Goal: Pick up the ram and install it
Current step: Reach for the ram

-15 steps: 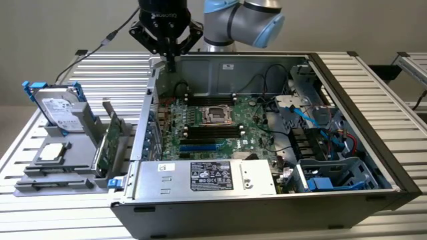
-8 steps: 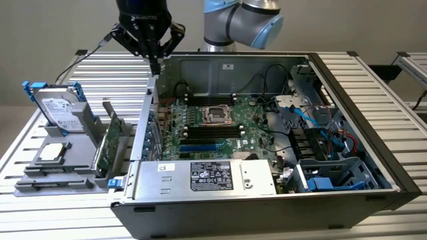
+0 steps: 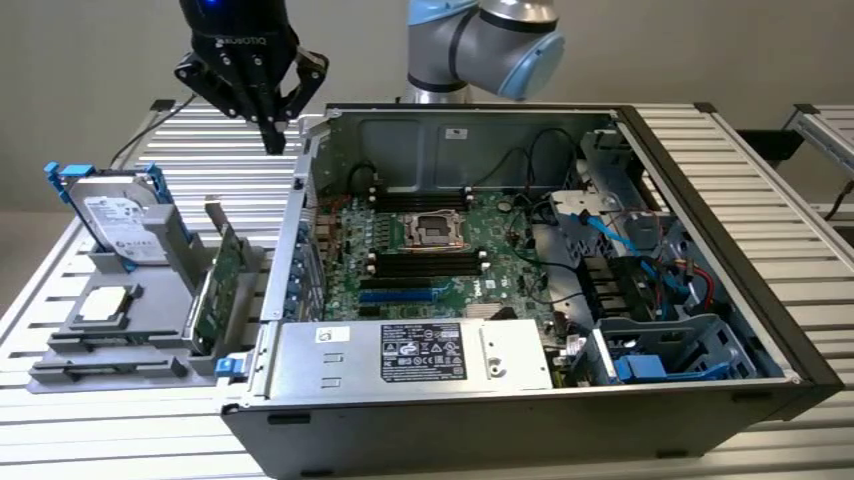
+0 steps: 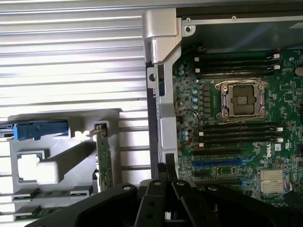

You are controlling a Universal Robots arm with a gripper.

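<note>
Hovering empty near the case [image 3: 310,170] corner, your gripper [image 3: 274,138] shows jaws pinched together. The ram [image 4: 57,193] lies in the gray holder [image 3: 147,330]. 1 hazard: the taller expansion card [image 3: 214,290] stands close, inviting a collision.

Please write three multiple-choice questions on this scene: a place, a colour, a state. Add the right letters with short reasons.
1. Where is the end effector? A) above the table, at the exterior view's left of the computer case B) over the processor socket C) under the table
2. What colour are the rails on the hard drive? A) red B) blue C) yellow
3. The end effector is: A) open B) shut on the ram C) shut, empty
1 A: it hangs outside the case wall. 2 B: blue plastic frames the drive. 3 C: it closes to a point, holding nothing.
</note>
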